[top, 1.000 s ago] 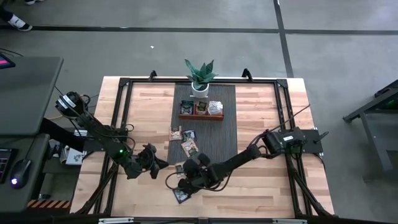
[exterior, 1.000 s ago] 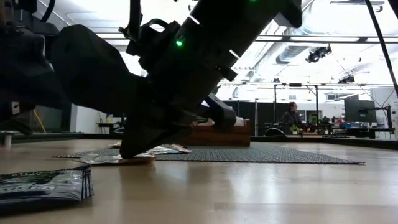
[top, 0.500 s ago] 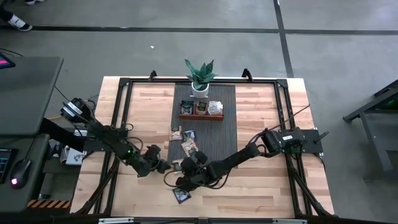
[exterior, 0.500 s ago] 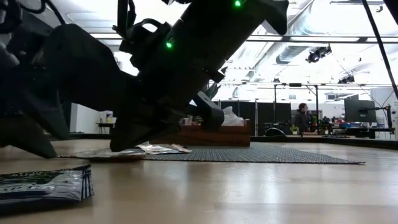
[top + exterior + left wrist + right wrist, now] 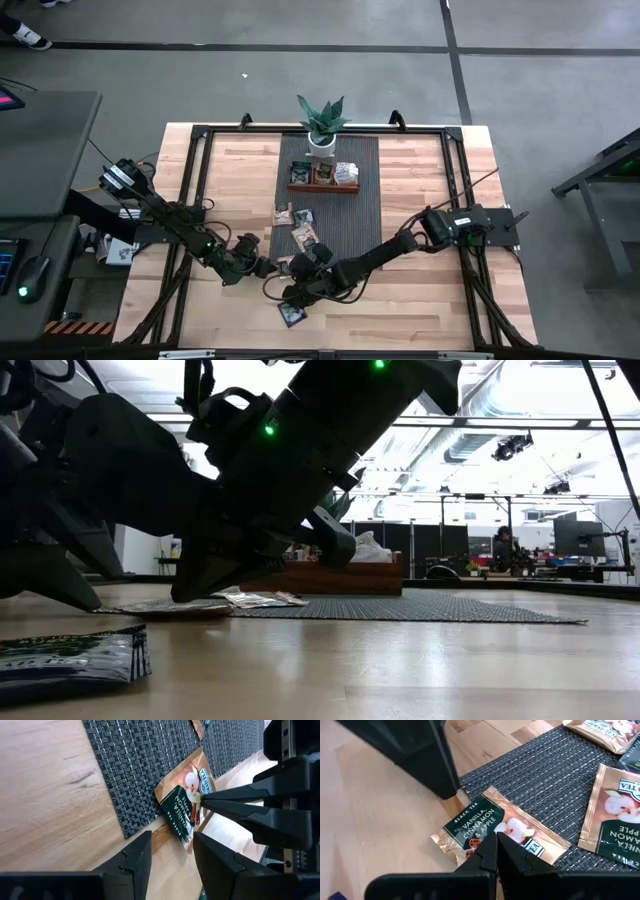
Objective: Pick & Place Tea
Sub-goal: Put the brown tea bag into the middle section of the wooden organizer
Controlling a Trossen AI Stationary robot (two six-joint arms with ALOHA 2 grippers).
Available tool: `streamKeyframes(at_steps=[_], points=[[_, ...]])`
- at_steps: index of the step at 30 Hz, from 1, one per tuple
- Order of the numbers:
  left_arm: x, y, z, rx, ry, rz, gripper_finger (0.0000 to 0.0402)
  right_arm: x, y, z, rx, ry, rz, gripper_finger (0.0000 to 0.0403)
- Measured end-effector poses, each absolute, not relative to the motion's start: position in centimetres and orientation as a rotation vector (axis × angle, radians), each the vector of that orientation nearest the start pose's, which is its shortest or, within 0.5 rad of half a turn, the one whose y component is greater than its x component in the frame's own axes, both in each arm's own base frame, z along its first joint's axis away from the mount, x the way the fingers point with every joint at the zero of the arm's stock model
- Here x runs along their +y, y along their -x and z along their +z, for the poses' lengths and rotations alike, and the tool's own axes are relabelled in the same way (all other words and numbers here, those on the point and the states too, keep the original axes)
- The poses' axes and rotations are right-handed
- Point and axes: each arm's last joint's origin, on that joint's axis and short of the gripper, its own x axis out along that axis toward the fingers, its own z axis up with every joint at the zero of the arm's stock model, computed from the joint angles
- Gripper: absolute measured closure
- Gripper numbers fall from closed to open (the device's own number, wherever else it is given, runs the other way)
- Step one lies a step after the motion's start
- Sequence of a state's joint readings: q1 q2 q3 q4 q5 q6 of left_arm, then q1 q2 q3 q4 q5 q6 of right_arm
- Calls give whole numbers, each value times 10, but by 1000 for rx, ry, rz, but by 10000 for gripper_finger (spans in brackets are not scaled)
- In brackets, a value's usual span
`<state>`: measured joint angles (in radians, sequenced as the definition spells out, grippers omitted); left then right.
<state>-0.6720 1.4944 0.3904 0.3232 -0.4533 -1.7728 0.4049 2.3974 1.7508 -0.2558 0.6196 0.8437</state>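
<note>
A tan and dark green tea sachet lies flat, partly on the dark woven mat's near left corner and partly on the wood. My right gripper is shut, its tip on this sachet. My left gripper is open and low over the table just left of the sachet, its fingers pointing at the sachet's edge without touching it. In the high view the two grippers meet near the mat's near left corner. My right gripper presses its shut fingertips down on the sachet's printed face near its middle, slanting down from the table's right. The sachet stays flat, one part on the mat and one part on the wood.
Three more sachets lie on the mat beyond, all showing in the right wrist view. A dark sachet lies near the table's near edge. The wooden tray and potted plant stand at the far end of the mat.
My left gripper has moved down toward the table, closing in on the sachet under my right gripper. My right gripper has shifted slightly toward the left and stayed shut and low.
</note>
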Motion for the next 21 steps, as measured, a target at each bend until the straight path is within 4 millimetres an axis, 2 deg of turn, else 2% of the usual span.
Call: streamKeyframes(at_steps=[8,21], points=[[-133,-188,109,609,1287,417,259,183,-469,111,667,-364,-461,403],[-134,-191,105,550,1292,426,259,177,-467,111,709,-444,-509,403]])
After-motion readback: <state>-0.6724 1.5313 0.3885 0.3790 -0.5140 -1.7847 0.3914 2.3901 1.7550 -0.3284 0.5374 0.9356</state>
